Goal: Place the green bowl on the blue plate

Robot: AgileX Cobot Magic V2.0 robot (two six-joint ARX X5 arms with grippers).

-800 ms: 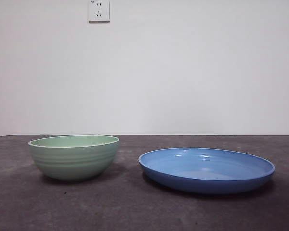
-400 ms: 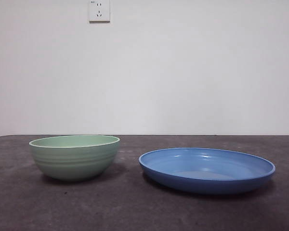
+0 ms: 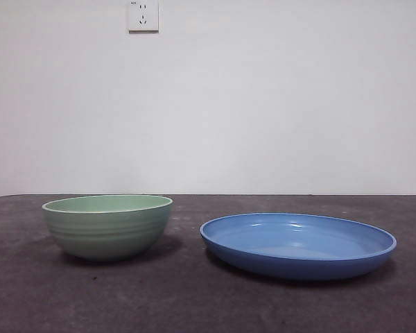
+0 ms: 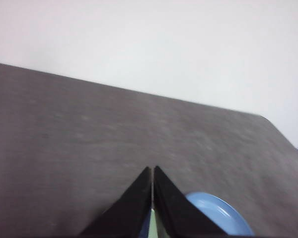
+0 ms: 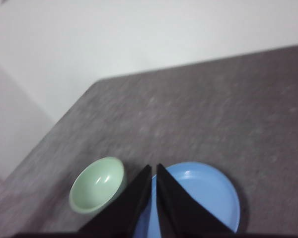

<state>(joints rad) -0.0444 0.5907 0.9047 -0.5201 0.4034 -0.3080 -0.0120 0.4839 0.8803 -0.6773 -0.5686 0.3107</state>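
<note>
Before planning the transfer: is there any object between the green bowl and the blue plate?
Nothing visible. The green bowl and the blue plate stand apart on the table, with only bare surface between them.

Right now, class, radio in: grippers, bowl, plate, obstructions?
Left gripper and right gripper shut, both aloft, empty. Pale green ridged ceramic bowl on table beside glossy blue round plate, apart. Nothing between them.

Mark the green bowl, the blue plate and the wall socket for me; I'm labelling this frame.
green bowl (image 3: 107, 232), front view, on its ridged side wall.
blue plate (image 3: 298, 261), front view, on its outer rim wall.
wall socket (image 3: 143, 15), front view, on its white faceplate.
</note>
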